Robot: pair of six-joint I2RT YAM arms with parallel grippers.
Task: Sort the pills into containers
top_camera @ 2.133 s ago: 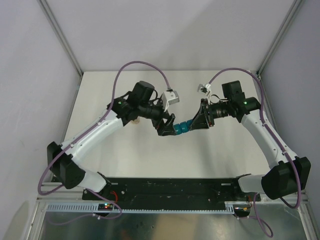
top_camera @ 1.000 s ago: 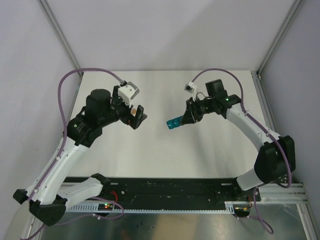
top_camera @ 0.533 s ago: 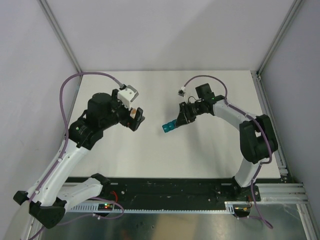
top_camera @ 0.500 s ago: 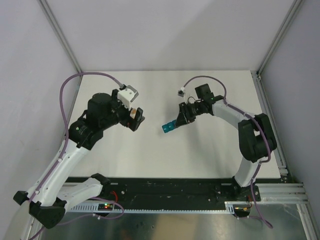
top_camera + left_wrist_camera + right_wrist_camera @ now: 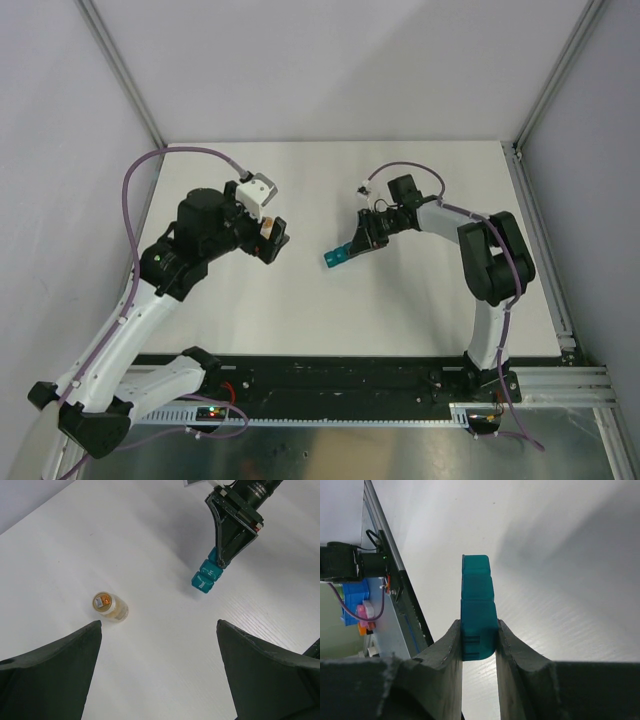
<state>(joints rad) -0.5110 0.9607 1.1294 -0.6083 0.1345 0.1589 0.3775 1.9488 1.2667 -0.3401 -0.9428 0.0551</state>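
- teal containers are clenched at one end by the right claw, mid-surface.
- left claw, released and empty, has pulled away leftward, so the right claw alone now holds the containers.

light: bright, even | shadows: soft | glare: mild | near end-effector fingers blurred

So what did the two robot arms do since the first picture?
The left end effector backed away from the teal containers toward the left. It now hangs open, holding nothing, with the small bottle below it. The right end effector carried the teal containers slightly leftward. What stayed the same: the right one is still shut on one end of them.
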